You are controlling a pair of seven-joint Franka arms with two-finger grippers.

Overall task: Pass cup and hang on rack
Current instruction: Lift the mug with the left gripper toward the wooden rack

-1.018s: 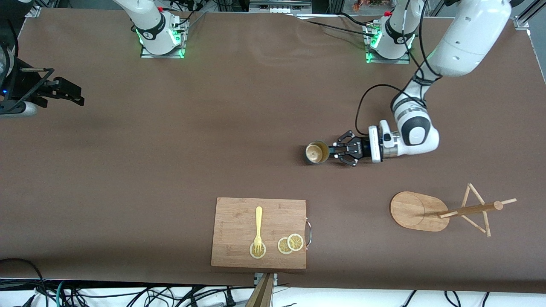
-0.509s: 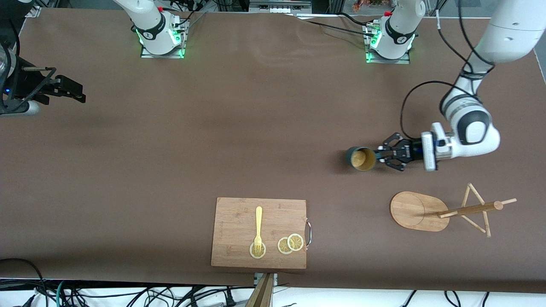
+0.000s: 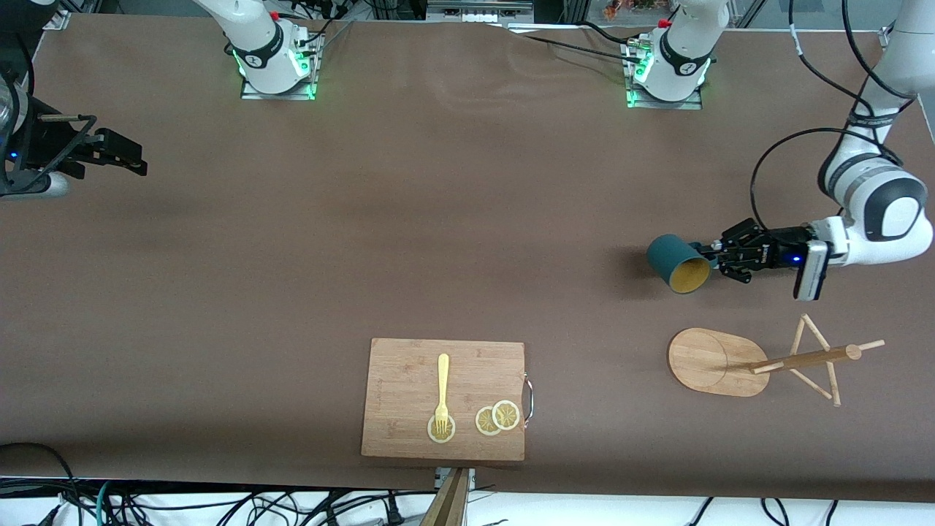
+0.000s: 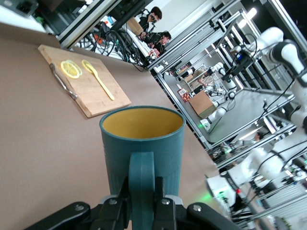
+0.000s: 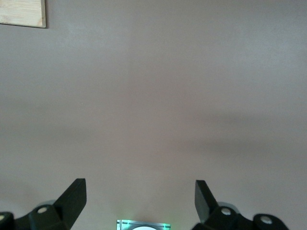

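Up in the air over the worktop, toward the left arm's end, the left claw grips the cup by its side handle, the fingers pressed against the handle from both sides as the left wrist view shows. The cup is tipped, its mouth turned toward the front camera so that the yellowish inside shows (the teal wall faces up), and a shadow lies on the brown cloth beneath it. It hangs above bare worktop, apart from the rack. The rack lies with its flat oval base toward the middle of the table and its post and thin pegs pointing toward the left arm's end; whether it stands upright or lies tipped cannot be told from this high view. The right claw waits at the right arm's end with its fingers spread wide and nothing between them. A cutting board lies near the front edge, carrying a yellow fork and lemon slices.
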